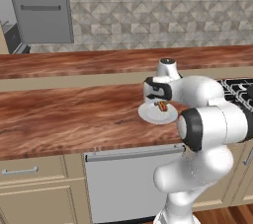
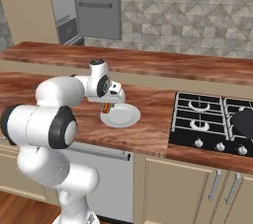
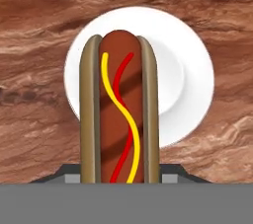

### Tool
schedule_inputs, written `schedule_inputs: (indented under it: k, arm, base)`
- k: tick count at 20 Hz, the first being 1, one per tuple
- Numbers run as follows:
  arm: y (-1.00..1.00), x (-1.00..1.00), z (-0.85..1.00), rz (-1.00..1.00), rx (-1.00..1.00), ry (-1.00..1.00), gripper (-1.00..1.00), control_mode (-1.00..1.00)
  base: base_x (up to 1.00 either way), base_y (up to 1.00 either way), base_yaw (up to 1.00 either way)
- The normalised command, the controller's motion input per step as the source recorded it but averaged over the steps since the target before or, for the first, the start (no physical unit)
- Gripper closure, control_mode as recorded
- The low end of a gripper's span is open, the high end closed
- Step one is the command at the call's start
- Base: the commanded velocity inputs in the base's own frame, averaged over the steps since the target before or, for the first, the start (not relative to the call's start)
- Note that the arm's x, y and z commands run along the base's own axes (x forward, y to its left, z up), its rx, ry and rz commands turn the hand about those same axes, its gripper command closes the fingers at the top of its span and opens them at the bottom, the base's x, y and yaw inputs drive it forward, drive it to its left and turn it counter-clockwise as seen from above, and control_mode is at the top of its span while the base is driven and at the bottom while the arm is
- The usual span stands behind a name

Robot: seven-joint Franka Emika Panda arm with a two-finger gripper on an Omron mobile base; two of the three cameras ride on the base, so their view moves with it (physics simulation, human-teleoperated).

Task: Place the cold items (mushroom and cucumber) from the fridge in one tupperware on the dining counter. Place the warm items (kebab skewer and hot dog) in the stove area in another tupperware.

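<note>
Wooden counter [image 1: 64,119] is stretching under the arm, a stove [image 2: 212,119] sitting at its right end. Above a white plate [image 3: 195,77], the gripper [image 2: 106,106] is clamping the hot dog [image 3: 120,114], which is hanging over the plate's left part.

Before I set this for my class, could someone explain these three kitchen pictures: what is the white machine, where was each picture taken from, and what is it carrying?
The machine is a white robot arm with dark joints. Two pictures come from cameras behind it, left and right; the third looks along its hand. Its two-finger gripper hangs above a round white plate on the brown wooden counter. The hand picture shows a hot dog in a bun with yellow and red stripes close up, apparently held over the plate. A black gas stove sits to the right.
</note>
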Motion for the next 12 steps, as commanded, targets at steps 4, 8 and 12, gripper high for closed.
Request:
schedule_inputs:
  k: [4,8,12]
  arm:
    - [0.36,-1.00,1.00,-0.28,0.17,-0.14,1.00,-1.00]
    - [0.14,-1.00,1.00,-0.27,0.16,-0.01,1.00,-1.00]
    - [-0.01,-0.94,0.75,-0.18,-0.03,0.18,1.00,-1.00]
  base:
    - [0.00,0.00,0.00]
    - [0.00,0.00,0.00]
    - [0.00,0.00,0.00]
